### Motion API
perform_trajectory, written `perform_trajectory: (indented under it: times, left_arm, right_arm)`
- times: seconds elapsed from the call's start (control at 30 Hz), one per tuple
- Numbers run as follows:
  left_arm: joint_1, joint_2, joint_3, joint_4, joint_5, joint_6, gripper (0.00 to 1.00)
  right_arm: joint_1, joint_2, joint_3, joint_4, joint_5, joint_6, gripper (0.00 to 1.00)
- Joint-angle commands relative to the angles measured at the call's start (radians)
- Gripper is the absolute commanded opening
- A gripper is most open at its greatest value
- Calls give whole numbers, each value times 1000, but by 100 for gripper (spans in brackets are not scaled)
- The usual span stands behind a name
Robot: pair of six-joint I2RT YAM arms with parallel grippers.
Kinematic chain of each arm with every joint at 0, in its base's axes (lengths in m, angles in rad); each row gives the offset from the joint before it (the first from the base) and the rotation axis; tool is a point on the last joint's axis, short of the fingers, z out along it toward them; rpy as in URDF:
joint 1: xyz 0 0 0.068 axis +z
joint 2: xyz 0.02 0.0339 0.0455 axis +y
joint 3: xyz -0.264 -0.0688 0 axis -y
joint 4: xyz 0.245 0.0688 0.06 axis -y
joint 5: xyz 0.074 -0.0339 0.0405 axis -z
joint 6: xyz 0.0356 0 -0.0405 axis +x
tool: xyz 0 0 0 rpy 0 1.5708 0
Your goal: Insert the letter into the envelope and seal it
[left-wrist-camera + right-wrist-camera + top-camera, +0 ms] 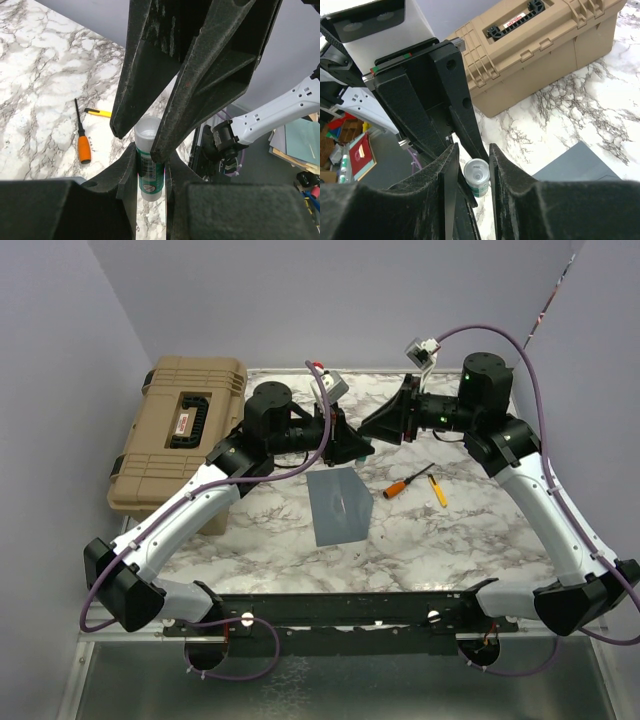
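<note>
One marble table fills most of the top view, and you have a tan hard case at its left side, with a black handle on the lid. Both arms reach in from the bottom corners. The left arm and the right arm bend toward each other and meet nose to nose above the middle of the frame. Just below that meeting point the envelope lies flat on the table, a grey-blue rectangle turned slightly askew, touched by neither hand. Your left hand is clamped on a glue stick, its fingers pressing the green-labelled body from both sides and holding it off the table. Your right hand faces it with a finger on either side of the stick's white cap end, very close; you cannot tell from these views whether it is gripping. To the right of the envelope, apart from it, lie an orange-handled screwdriver and, just beside that, a small yellow tool.
</note>
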Motion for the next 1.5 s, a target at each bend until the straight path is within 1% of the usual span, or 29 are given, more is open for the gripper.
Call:
perform_trajectory:
  times: [0.0,0.1,0.17,0.2,0.27,0.4,0.43,0.5,0.57,0.6,0.67,0.7,0.73,0.83,0.9,1.0,1.07,1.1,1.17,1.2,1.23,1.27,1.3,1.37,1.43,1.47]
  left_arm:
    - [1,-25,26,40,-54,37,0]
    - [1,-33,12,39,-96,37,0]
    - [1,-40,7,38,-120,38,0]
    - [2,-42,4,40,-126,38,0]
    - [1,-42,1,39,-118,41,0]
    - [1,-39,0,39,-122,43,0]
    - [2,-38,0,39,-126,46,0]
    - [2,-37,3,38,-140,64,0]
    - [2,-32,9,21,-170,116,0]
    - [1,-25,19,-1,-187,155,0]
    - [2,0,43,-63,-223,272,0]
    - [1,5,31,-73,-234,354,0]
    - [2,6,16,-73,-251,416,0]
    - [1,5,-22,-73,-297,587,0]
    - [1,-4,-45,-67,-314,670,0]
    - [2,-11,-63,-65,-353,729,0]
    - [1,-14,-78,-60,-365,734,0]
    - [1,-17,-85,-59,-368,725,0]
    - [3,-25,-104,-59,-363,691,0]
    - [3,-33,-113,-60,-362,661,0]
    - [6,-40,-119,-61,-356,625,0]
    - [13,-46,-125,-65,-336,593,0]
    - [17,-55,-130,-70,-311,563,0]
    - [22,-73,-142,-75,-254,512,0]
    - [22,-91,-146,-90,-181,461,0]
    - [23,-101,-146,-95,-142,437,0]
  right_arm:
    - [5,11,18,-92,-43,-8,37]
    - [4,12,24,-115,-18,-1,38]
    - [5,14,24,-125,-8,8,35]
    - [4,13,24,-128,-2,14,32]
    - [4,15,21,-116,8,31,20]
    - [5,29,34,-104,13,77,3]
    - [5,35,39,-105,23,91,1]
    - [4,44,25,-70,95,173,1]
    - [23,53,-3,-38,260,297,1]
    - [56,63,-5,-49,364,340,1]
    - [107,95,10,-98,551,418,1]
    - [123,113,25,-134,626,462,1]
    - [134,127,31,-150,669,511,1]
    - [150,154,38,-175,731,640,1]
    - [151,165,42,-191,744,705,1]
    - [151,177,60,-216,747,757,1]
    - [151,179,63,-201,717,753,1]
    - [151,179,61,-180,688,733,7]
    - [151,167,49,-146,635,676,39]
    - [150,154,30,-111,587,627,50]
    - [149,135,7,-87,562,575,59]
    - [149,114,-21,-56,524,487,63]
    - [148,88,-49,-36,508,448,66]
    - [147,45,-87,-41,507,338,71]
    - [146,24,-98,-77,481,249,71]
    - [146,20,-97,-91,440,201,71]
